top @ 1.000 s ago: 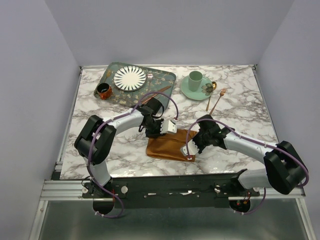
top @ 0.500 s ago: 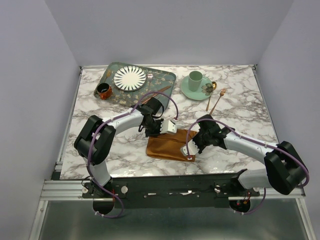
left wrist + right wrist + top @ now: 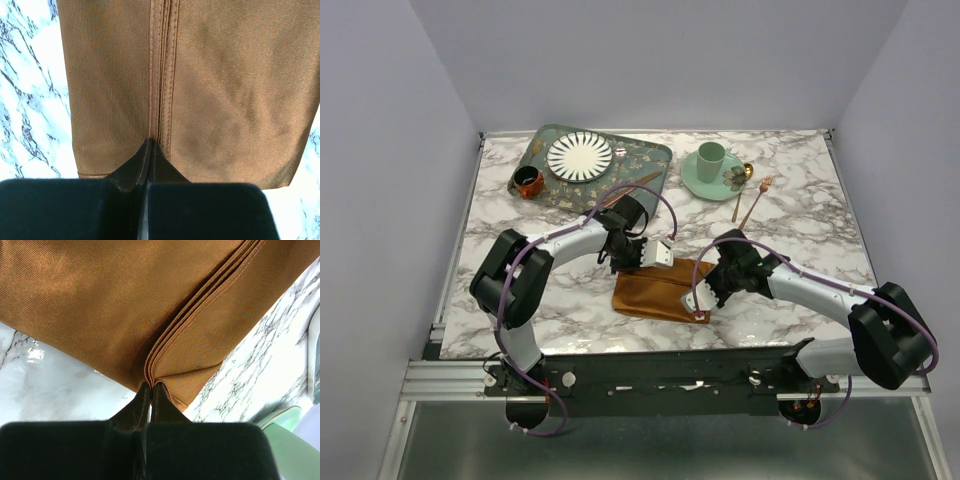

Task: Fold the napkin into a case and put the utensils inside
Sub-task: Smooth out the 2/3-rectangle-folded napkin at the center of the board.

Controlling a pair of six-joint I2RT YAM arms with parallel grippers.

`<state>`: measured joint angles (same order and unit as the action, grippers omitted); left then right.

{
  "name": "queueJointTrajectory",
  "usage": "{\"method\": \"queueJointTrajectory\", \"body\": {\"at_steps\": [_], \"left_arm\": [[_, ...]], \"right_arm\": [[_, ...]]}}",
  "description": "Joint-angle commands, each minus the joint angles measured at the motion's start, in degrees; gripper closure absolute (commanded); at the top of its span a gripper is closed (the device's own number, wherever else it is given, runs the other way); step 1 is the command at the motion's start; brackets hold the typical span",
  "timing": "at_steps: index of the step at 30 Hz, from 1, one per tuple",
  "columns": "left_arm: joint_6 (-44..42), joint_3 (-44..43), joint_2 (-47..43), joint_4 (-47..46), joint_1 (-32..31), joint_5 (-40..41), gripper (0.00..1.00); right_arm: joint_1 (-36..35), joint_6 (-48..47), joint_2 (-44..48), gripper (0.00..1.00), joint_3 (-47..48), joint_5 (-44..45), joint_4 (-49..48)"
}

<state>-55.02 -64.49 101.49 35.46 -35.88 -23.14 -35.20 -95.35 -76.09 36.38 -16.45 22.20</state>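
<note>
The napkin (image 3: 658, 292) lies folded into a broad band near the front middle of the table (image 3: 810, 235), its long axis running left to right. Both arms reach inward, wrists tipped down. The left gripper (image 3: 150, 143) is pinched on the stitched hems at the left end, seemingly with little cloth, and the right gripper (image 3: 151, 385) is nipped tight on the stacked folds at the right corner.

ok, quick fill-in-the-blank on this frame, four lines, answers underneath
1. The left gripper and right gripper are both shut on the ____.
2. The striped plate sits on the green ____.
3. The mint cup stands on a ____.
4. The fork lies beside the spoon on the bare ____.
Missing words: napkin; tray; saucer; table.
</note>
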Motion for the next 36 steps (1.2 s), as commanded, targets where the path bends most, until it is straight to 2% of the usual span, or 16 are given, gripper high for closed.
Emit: {"method": "queueJointTrajectory", "body": {"at_steps": [1,15,32,35,36], "left_arm": [[-0.7,-0.5,-0.7,1.4,-0.2,-0.1,1.00],[0.7,0.4,-6.7,6.5,-0.3,-3.2,1.00],[3.5,1.9,-1.0,6.1,-1.0,-2.7,1.00],[5.7,1.7,-1.0,6.6,-0.5,-4.2,0.88],[6.4,1.4,-1.9,7.1,-0.2,-5.2,0.79]], "right_arm": [[0.0,0.8,0.9,0.99,1.4,-1.7,1.3],[0.0,-0.7,4.4,0.99,0.4,-3.4,4.5],[-0.7,-3.8,-5.6,0.99,0.9,-0.3,4.2],[-0.7,-4.2,-6.8,0.99,1.6,0.1,3.8],[-0.8,-4.3,-7.0,0.99,1.8,0.2,3.8]]}}
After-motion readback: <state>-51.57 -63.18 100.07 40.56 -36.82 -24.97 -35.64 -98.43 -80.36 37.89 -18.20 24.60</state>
